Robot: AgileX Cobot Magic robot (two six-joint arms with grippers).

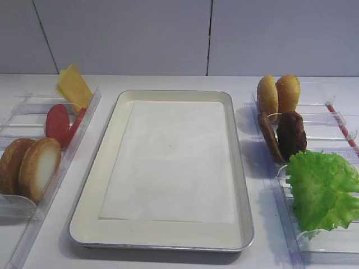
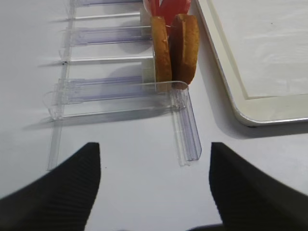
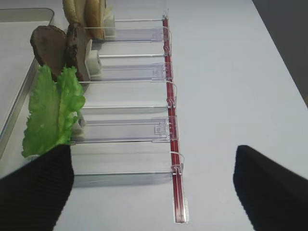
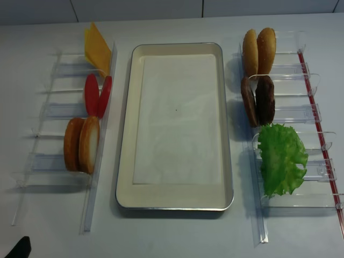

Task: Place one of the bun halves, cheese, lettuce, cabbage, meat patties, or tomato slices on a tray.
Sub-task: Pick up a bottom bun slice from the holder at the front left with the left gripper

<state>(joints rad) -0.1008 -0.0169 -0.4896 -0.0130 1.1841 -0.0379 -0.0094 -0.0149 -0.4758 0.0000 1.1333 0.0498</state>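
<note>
The left gripper (image 2: 154, 192) hangs low over the white worktop (image 2: 120, 144) with its jaws spread wide and nothing between them; its two dark fingers (image 2: 53, 192) frame the bottom of the left wrist view. Straight ahead of it, just past the near end of a clear plastic rack (image 2: 185, 130), two bun halves (image 2: 174, 50) stand on edge side by side, and beyond those the red tomato slices (image 2: 166, 7) peek in at the top. Off to the gripper's right lies the tray (image 2: 226, 72), a cream-coloured metal pan lined with a pale sheet, with nothing on it. From the high views the yellow cheese (image 1: 74, 85) leans at the far end of that same left rack. The right gripper (image 3: 154, 187) is likewise released, jaws well apart and grasping nothing, its fingers (image 3: 36, 192) dark at the lower corners of its own view. Ahead and to its left the lettuce (image 3: 53, 113) stands upright in the right rack (image 3: 144, 125), the near edge of the leaf just beside the left finger. Further on are two brown meat patties (image 3: 57, 48), then another pair of bun halves (image 3: 89, 14) at the far end. A red strip (image 3: 171, 96) runs along the rack's outer side, directly ahead of the gripper.
</note>
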